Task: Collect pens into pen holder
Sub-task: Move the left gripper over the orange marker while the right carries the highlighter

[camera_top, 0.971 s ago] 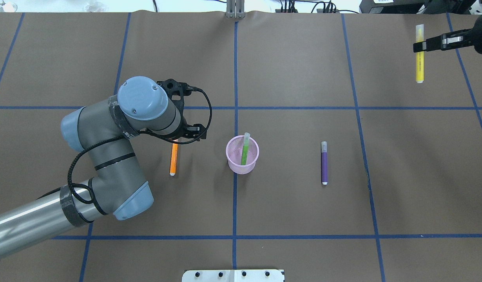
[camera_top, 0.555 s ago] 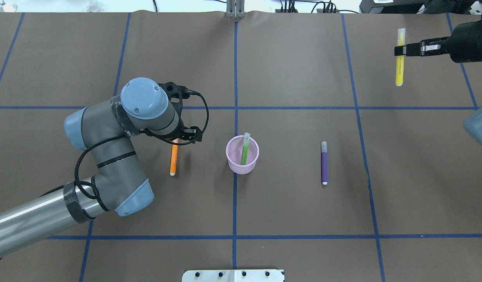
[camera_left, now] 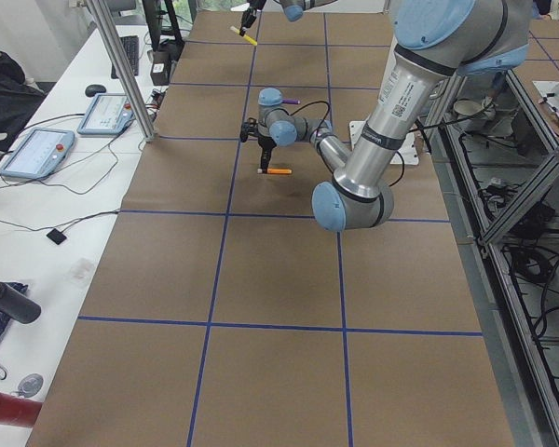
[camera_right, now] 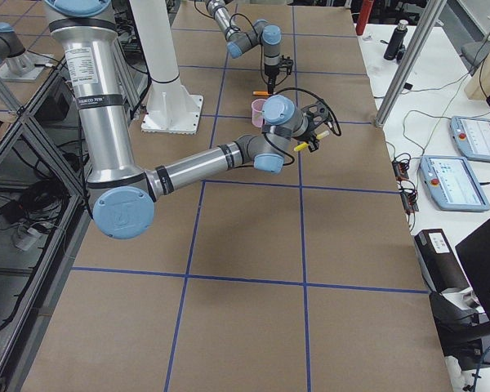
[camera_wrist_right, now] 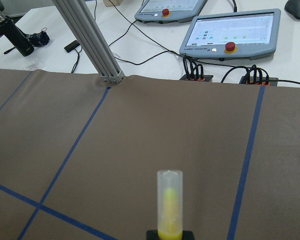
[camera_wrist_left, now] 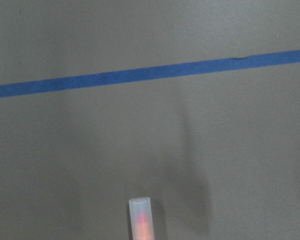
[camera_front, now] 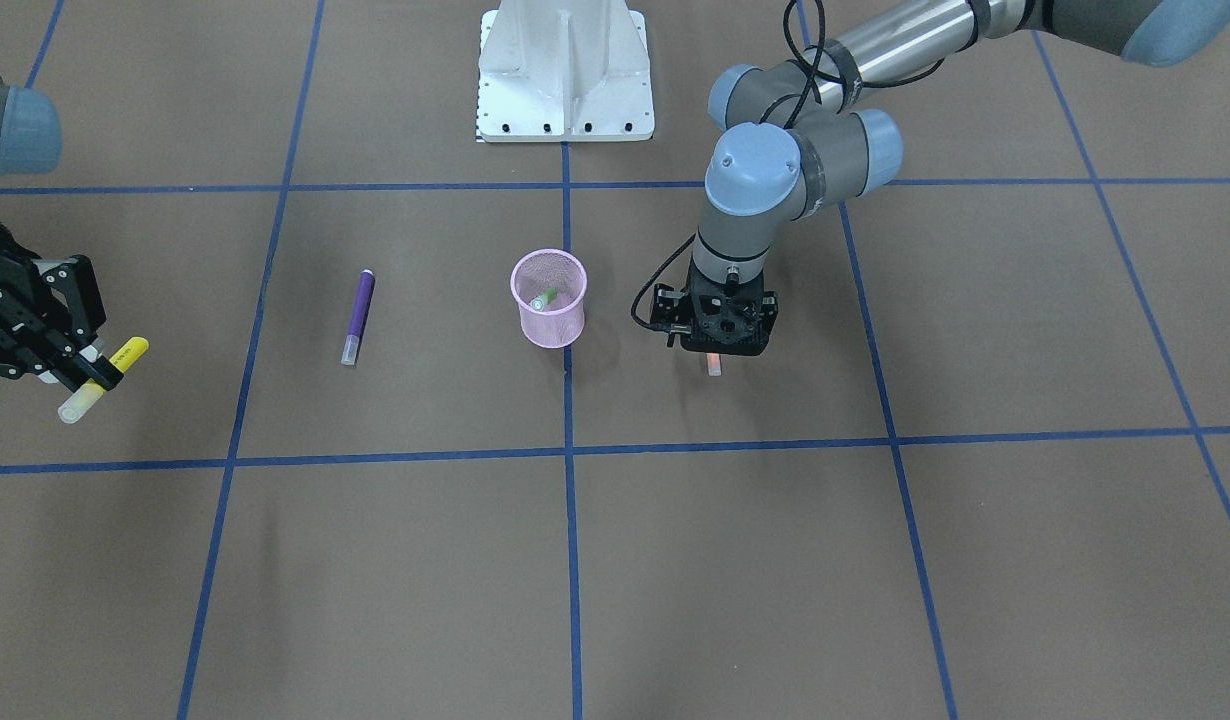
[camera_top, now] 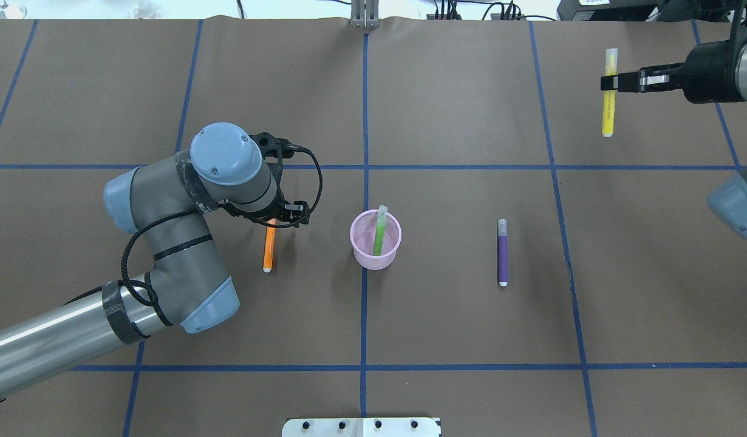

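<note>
Right end effector (camera_top: pixel 610 81): moved inward since a second ago, pinching yellow pen (camera_top: pixel 608 112) aloft.
Left end effector (camera_front: pixel 716 338): over cap end of orange pen (camera_top: pixel 268 252); spread.
Pen holder (camera_top: pixel 364 258): near left end effector, holds green pen (camera_top: pixel 379 233).
Purple pen (camera_top: pixel 502 255): lying between both end effectors.

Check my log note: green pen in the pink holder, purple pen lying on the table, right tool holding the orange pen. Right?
One slip: the right tool holds the yellow pen, as the overhead exterior view shows. The green pen is in the pink holder and the purple pen lies on the table.
</note>
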